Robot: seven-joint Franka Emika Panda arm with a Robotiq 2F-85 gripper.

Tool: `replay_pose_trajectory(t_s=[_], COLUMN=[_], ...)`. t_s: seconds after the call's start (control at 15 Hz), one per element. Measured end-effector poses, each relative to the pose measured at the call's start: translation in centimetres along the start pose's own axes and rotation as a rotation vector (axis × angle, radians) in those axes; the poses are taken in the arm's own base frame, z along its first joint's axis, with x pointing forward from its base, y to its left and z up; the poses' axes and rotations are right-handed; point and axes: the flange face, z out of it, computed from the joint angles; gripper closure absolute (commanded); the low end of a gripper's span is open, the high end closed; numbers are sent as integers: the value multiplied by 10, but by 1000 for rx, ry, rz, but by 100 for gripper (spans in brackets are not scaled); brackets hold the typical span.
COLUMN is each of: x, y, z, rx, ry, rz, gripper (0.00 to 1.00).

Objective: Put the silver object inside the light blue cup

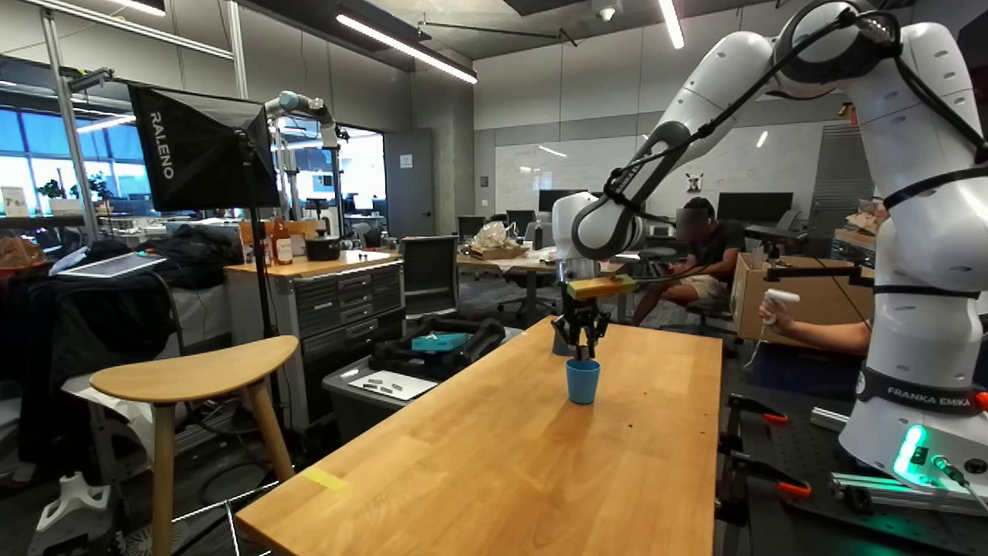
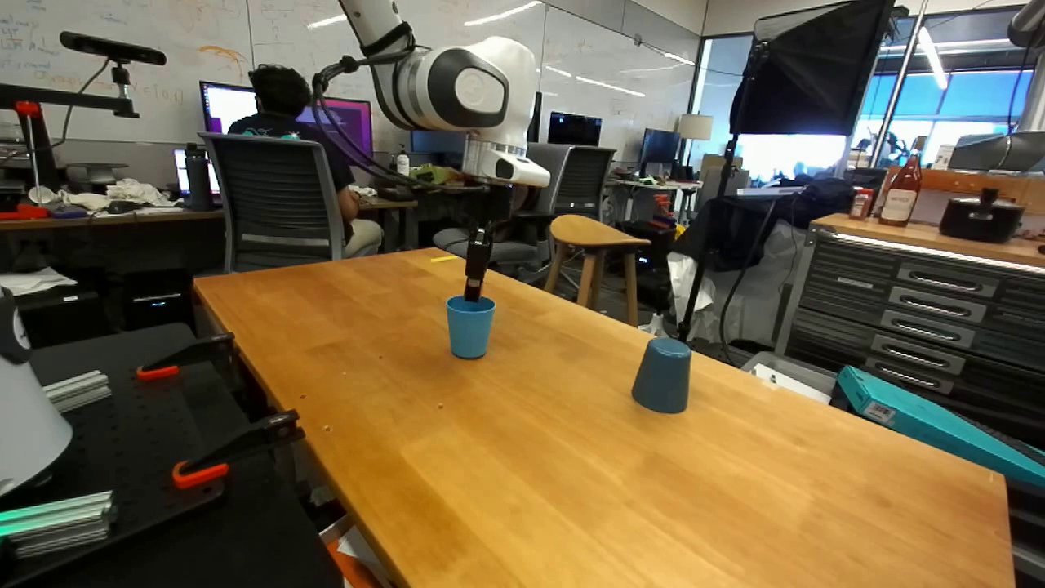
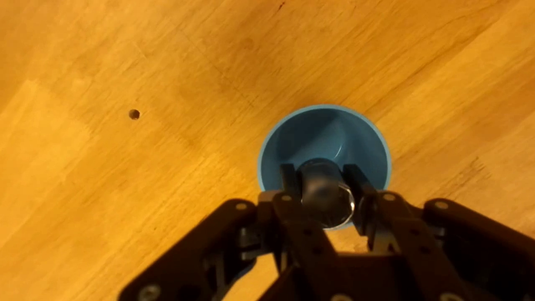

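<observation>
Tool (image 3: 321,174) holds silver object (image 3: 325,195), distinct only in wrist view, over light blue cup (image 2: 470,331).
</observation>
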Motion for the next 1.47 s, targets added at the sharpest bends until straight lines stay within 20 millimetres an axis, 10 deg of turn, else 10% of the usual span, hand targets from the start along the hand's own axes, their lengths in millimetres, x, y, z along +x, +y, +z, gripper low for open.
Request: replay_pose_trajectory(t_s=[0.67,0.73,1.07,1.13,1.27,1.47], x=[-1,-1,5,6,10,11], y=[-10,-9,-8,-9,-11,-12], z=[28,32,39,37,32,31], rx=[-7,-12,-21,-18,-10,-7], ry=[1,-4,-10,-7,3,7], rz=[-15,-15,-5,-3,-3,-3], gripper=[83,43,27,73,70,93])
